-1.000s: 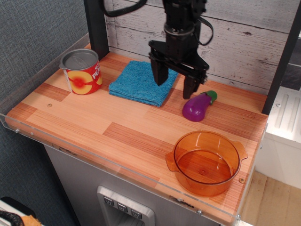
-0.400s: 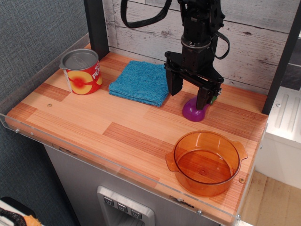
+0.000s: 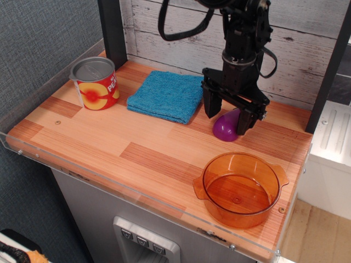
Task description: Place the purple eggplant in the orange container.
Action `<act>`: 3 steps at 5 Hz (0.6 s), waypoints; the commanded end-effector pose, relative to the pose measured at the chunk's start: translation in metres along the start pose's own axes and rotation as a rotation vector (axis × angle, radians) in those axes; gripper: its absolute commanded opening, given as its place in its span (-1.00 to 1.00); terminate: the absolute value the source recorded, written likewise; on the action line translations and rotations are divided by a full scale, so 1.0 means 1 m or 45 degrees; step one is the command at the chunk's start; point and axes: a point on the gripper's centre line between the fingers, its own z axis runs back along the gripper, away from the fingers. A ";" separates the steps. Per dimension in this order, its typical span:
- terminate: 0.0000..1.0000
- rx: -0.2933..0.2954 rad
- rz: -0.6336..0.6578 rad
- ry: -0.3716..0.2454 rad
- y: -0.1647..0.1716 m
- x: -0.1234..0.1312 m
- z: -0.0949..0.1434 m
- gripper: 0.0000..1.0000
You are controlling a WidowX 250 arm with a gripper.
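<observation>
End effector (image 3: 228, 119) released, fingers astride purple eggplant (image 3: 226, 125); tin can (image 3: 95, 83) label reads "PE"

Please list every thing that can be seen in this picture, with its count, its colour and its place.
tin can: 1, red and yellow label, silver lid, back left of the table.
cloth: 1, blue, folded, back middle.
purple eggplant: 1, purple, on the table right of the cloth, partly hidden.
orange container: 1, translucent orange, empty, front right.
table: 1, striped wood.
gripper: 1, black, open, fingers either side of the eggplant.
</observation>
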 end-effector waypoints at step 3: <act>-1.00 0.003 0.010 -0.023 0.004 0.003 0.002 -1.00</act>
